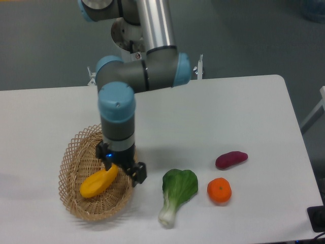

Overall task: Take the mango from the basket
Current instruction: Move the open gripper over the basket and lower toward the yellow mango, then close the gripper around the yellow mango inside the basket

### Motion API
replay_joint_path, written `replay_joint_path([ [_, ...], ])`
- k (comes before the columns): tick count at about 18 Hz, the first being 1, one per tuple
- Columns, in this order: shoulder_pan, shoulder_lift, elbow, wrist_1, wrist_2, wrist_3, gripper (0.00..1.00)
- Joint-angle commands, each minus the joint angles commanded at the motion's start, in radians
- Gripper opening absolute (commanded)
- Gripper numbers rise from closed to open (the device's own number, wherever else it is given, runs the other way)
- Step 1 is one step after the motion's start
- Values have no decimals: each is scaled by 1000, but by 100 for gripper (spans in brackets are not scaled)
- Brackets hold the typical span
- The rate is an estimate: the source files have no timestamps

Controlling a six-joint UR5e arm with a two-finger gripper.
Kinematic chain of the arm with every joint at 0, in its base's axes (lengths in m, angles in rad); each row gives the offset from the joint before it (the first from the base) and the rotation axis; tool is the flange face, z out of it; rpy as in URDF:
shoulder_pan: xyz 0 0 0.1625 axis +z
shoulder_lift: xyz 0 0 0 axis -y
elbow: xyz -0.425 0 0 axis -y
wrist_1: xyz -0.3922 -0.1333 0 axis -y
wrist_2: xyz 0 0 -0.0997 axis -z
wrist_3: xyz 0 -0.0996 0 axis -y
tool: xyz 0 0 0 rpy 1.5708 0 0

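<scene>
No text, label, brand, number or sign can be read anywhere. A small red-and-white sticker (135,48) sits on the robot's base column at about twelve o'clock, but its marking is too small and blurred to make out.

On the white table (61,109) lie a bok choy (177,193) (leaves up, stalk down), an orange tangerine (219,190) and a purple sweet potato (231,159).
</scene>
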Motion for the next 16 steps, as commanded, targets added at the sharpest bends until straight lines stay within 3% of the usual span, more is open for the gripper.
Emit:
replay_joint_path([
  [8, -40, -26, -35, 2, 2, 3, 100],
  [16, -49, -54, -29, 5, 6, 2, 100],
])
